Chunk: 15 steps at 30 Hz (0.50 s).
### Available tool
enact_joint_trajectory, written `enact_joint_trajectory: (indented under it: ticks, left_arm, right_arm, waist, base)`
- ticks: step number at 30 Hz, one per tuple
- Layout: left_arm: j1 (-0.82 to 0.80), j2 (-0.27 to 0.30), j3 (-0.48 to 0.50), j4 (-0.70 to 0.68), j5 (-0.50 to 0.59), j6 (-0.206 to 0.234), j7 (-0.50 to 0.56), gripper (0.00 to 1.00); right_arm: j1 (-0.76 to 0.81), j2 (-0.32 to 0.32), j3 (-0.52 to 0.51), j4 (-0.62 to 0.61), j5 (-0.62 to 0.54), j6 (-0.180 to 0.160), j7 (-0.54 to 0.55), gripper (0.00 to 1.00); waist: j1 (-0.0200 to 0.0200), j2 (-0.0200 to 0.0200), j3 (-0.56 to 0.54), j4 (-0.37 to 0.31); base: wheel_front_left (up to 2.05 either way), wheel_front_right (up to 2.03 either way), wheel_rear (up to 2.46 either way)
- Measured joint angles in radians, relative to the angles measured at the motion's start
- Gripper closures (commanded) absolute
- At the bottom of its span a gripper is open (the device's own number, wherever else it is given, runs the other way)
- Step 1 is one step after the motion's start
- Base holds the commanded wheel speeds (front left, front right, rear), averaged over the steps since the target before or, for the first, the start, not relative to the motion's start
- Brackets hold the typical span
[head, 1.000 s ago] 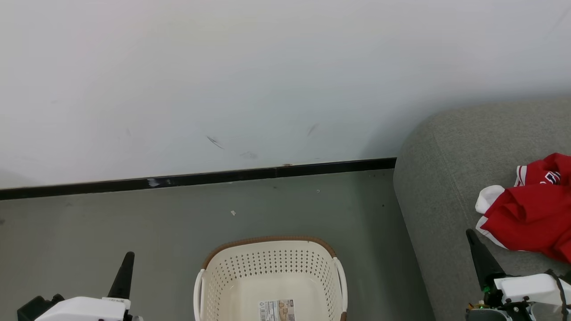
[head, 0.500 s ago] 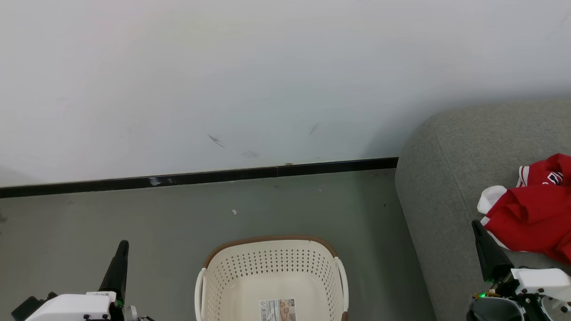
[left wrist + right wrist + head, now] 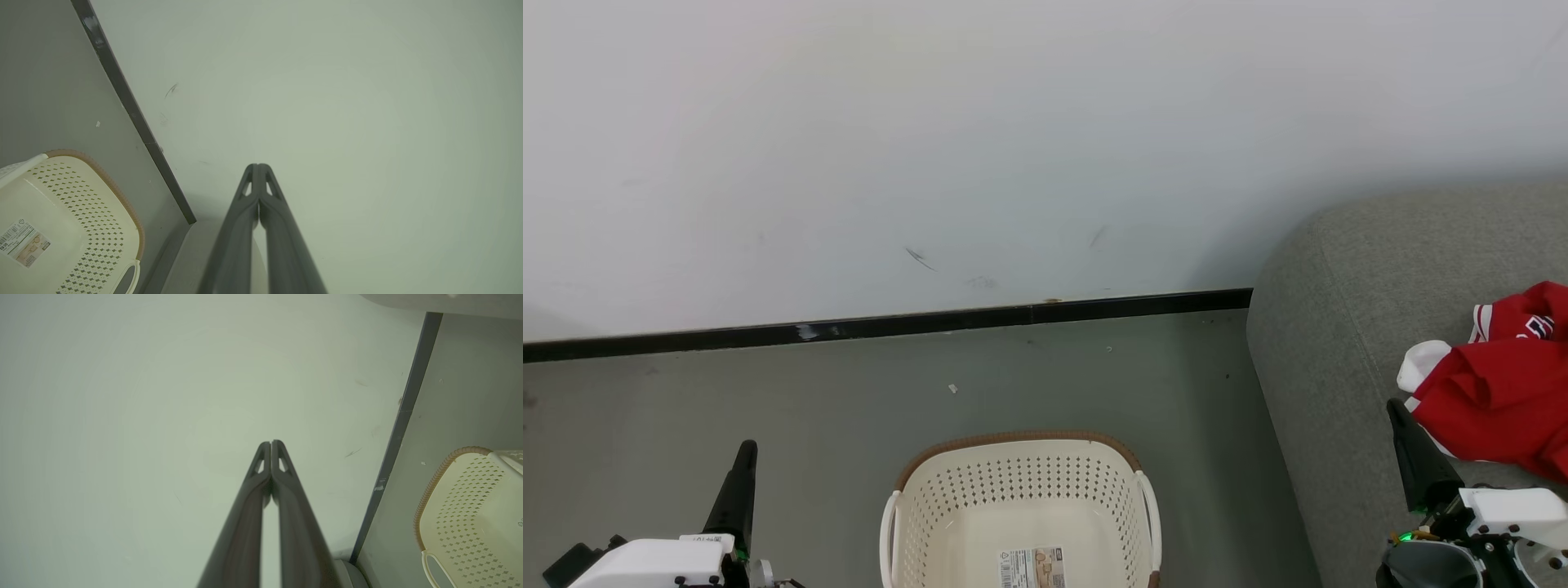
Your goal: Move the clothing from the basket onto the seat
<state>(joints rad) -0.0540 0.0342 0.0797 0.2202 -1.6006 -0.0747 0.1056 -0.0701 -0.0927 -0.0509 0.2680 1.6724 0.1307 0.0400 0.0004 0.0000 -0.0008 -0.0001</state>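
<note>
The cream basket (image 3: 1018, 445) with a brown rim stands on the floor at bottom centre, holding just a paper label (image 3: 1032, 567). Red and white clothing (image 3: 1494, 392) lies bunched on the grey seat (image 3: 1339, 343) at the right. My left gripper (image 3: 743, 453) is shut and empty, left of the basket. My right gripper (image 3: 1396, 412) is shut and empty, just left of the clothing over the seat. The left wrist view has the shut left gripper (image 3: 257, 166) pointing at the wall, basket (image 3: 102, 185) to its left. In the right wrist view, my right gripper (image 3: 270, 443) is shut, basket (image 3: 441, 469) at right.
A pale wall (image 3: 931, 147) with a black skirting strip (image 3: 882, 327) runs behind the basket. Grey floor (image 3: 849, 400) lies between the wall, the basket and the seat's rounded end.
My left gripper moved higher and slightly left in the head view. My right gripper shifted a little right and higher beside the clothing. Since half a second ago, nothing moved.
</note>
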Motion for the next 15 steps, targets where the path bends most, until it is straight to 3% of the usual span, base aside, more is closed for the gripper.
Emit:
enact_joint_trajectory:
  ticks: [15]
  left_arm:
    - [0.0, 0.0, 0.0, 0.002, 0.0, -0.007, 0.0, 1.0]
  right_arm:
    - [0.0, 0.0, 0.0, 0.001, 0.0, 0.0, 0.0, 1.0]
  waist:
    - [0.0, 0.0, 0.0, 0.0]
  base:
    - [0.0, 0.0, 0.0]
